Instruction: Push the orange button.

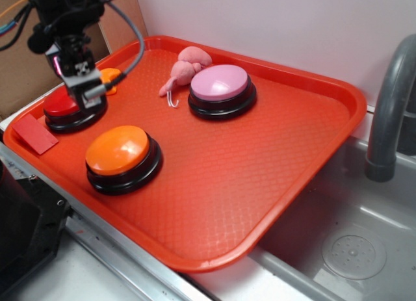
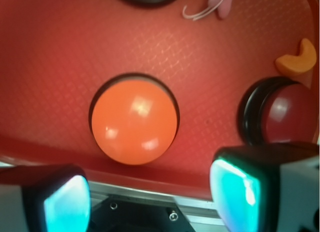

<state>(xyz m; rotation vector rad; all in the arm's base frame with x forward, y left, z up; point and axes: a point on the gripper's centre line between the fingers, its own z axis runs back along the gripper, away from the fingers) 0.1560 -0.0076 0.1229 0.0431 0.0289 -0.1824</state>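
Observation:
The orange button (image 1: 119, 151) has a glossy orange dome on a black base and stands at the tray's front left. In the wrist view it (image 2: 134, 121) sits in the middle, ahead of the fingers. My gripper (image 1: 91, 96) hangs over the red-topped button (image 1: 65, 108) at the far left, behind and to the left of the orange button and not touching it. In the wrist view the gripper (image 2: 150, 202) is open and empty, its jaws wide apart at the bottom edge.
The red tray (image 1: 260, 158) also holds a pink button (image 1: 221, 86), a pink soft toy (image 1: 185, 68), a small orange crescent piece (image 1: 112, 75) and a red wedge (image 1: 36, 133). A grey faucet (image 1: 390, 99) and a sink (image 1: 351, 249) lie to the right.

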